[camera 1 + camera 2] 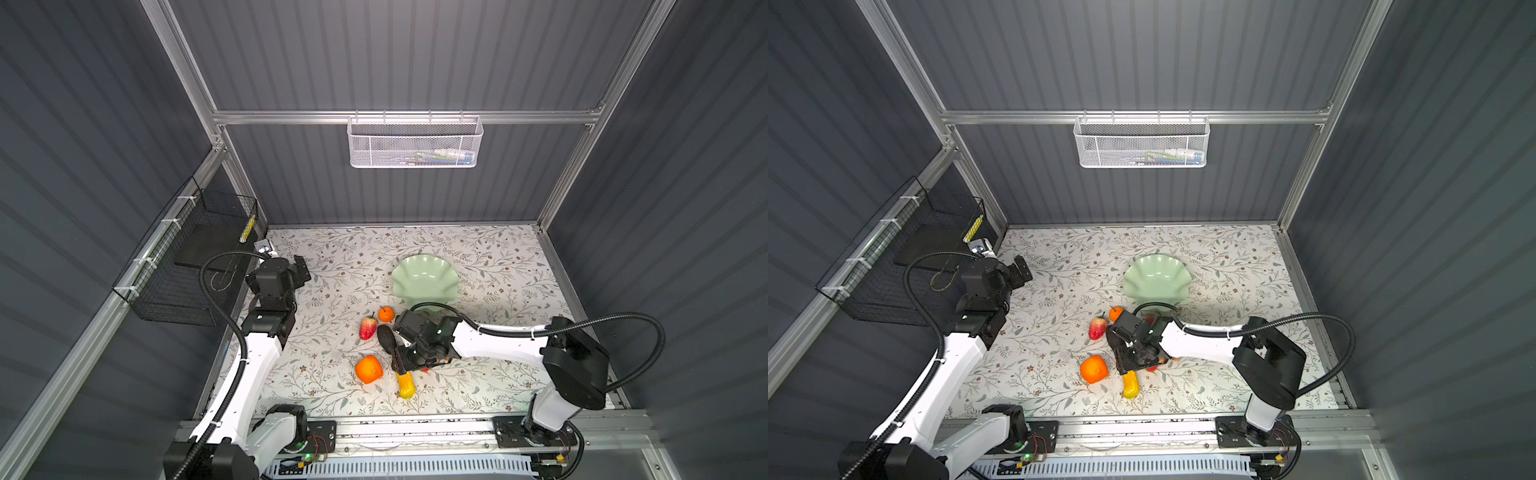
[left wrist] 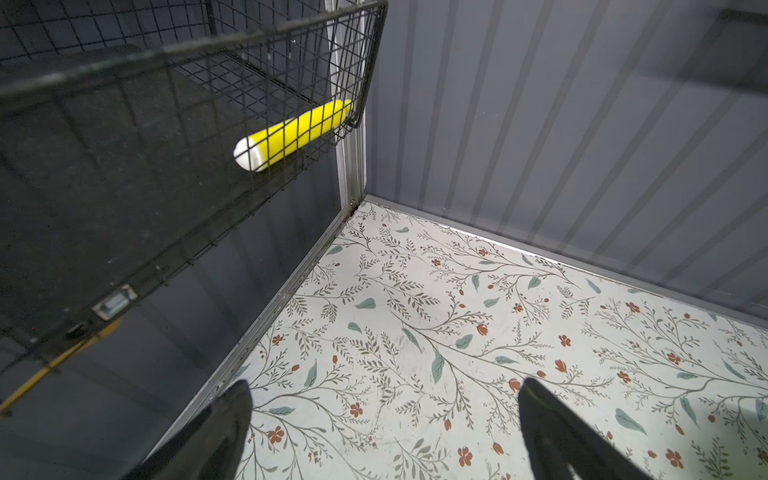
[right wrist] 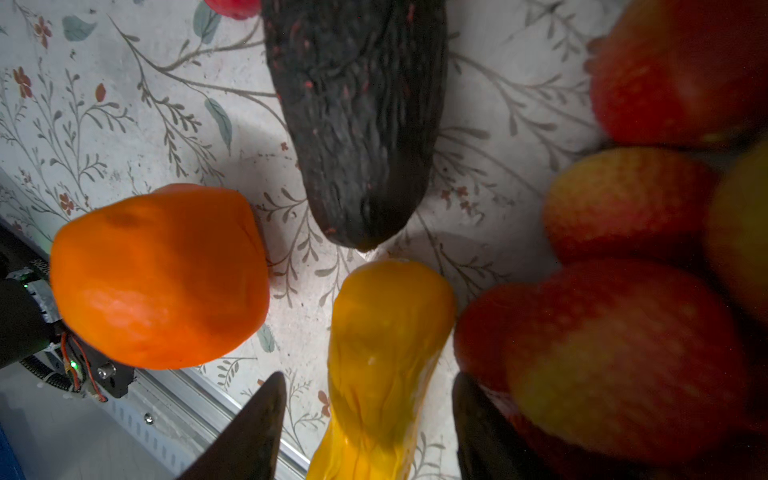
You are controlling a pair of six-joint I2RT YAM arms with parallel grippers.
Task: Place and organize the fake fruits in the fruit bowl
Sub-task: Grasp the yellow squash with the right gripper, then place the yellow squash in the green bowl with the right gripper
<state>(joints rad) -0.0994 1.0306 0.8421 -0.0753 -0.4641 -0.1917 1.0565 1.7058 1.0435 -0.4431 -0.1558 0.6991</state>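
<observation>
Right end effector (image 3: 368,376) half-open astride long yellow plastic fruit (image 3: 386,332), presumably lined up to grip. Left end effector (image 2: 384,386) wide, empty, parked aside.

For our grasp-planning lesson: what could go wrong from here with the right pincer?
1. The right pincer straddles the long yellow fruit, with one finger close beside the bunch of red balls. Closing may pinch or shove the bunch.
2. The avocado nearly touches the yellow fruit's end, so lifting could knock it.

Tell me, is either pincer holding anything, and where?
Nothing is held yet. The right pincer straddles the long yellow fruit at its narrow waist, gap visible; the left pincer is empty.
</observation>
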